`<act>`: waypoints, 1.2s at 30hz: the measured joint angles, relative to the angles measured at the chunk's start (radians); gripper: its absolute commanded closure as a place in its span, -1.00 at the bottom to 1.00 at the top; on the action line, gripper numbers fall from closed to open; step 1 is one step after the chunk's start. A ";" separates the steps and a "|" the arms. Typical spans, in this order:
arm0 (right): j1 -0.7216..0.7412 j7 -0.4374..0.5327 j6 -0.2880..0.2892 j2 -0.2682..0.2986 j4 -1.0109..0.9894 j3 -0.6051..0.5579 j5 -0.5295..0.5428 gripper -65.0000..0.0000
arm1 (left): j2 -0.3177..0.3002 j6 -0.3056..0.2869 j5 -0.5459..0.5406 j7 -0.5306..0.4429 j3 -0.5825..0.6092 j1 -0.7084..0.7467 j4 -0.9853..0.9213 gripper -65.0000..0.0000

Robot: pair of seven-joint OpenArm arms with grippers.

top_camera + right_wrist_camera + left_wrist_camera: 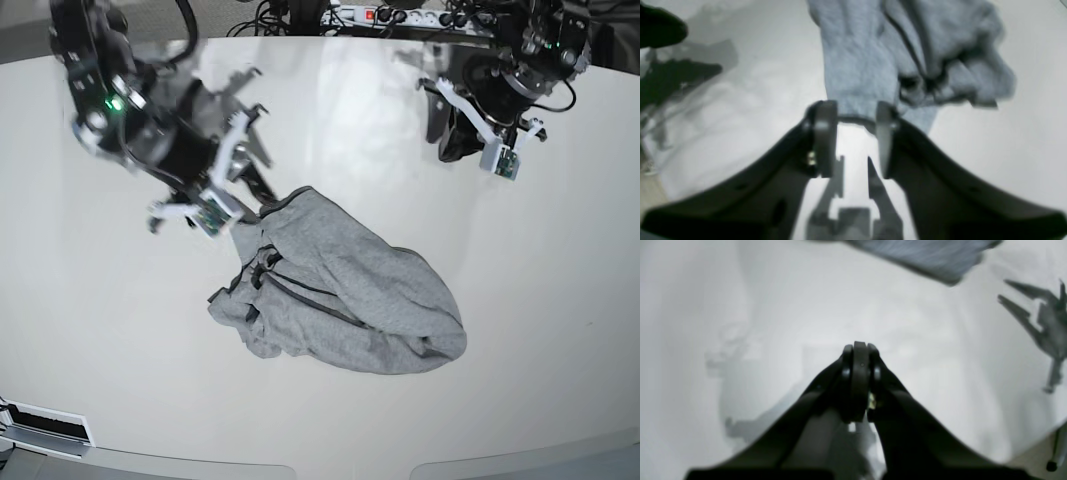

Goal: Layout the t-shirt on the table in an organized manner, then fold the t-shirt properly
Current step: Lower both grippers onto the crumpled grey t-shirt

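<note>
The heather-grey t-shirt point(340, 290) lies crumpled in a heap at the middle of the off-white table point(560, 300); no lettering shows. My right gripper point(262, 195) is at the heap's upper-left edge. In the right wrist view it point(855, 116) is open, with the shirt's dark-trimmed hem point(853, 118) between the fingertips point(823, 133) and the bunched shirt point(907, 56) beyond. My left gripper point(455, 145) hovers over bare table at the far right, apart from the shirt. In the left wrist view it point(860, 350) is shut and empty, with a shirt edge point(923, 256) at the top.
A power strip and cables point(380, 15) run along the far table edge. A white fixture point(45, 430) sits at the near left corner. In the left wrist view the table edge and the floor point(1040, 453) show at the bottom right, and a dark gripper shadow point(1040, 316) lies on the table.
</note>
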 measured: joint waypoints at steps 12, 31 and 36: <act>0.301 -0.006 -0.034 -0.165 -0.516 -0.056 -0.086 0.69 | 0.002 -0.008 -0.003 0.000 0.000 -0.056 -0.037 1.00; 0.312 -0.309 0.252 -0.192 -0.155 -0.135 0.500 1.00 | -0.012 -0.090 -0.003 -0.019 0.000 -0.055 -0.037 1.00; 0.290 -0.329 0.252 -0.238 -0.155 -0.314 0.480 1.00 | -0.012 -0.090 -0.004 -0.027 0.000 -0.055 -0.037 0.79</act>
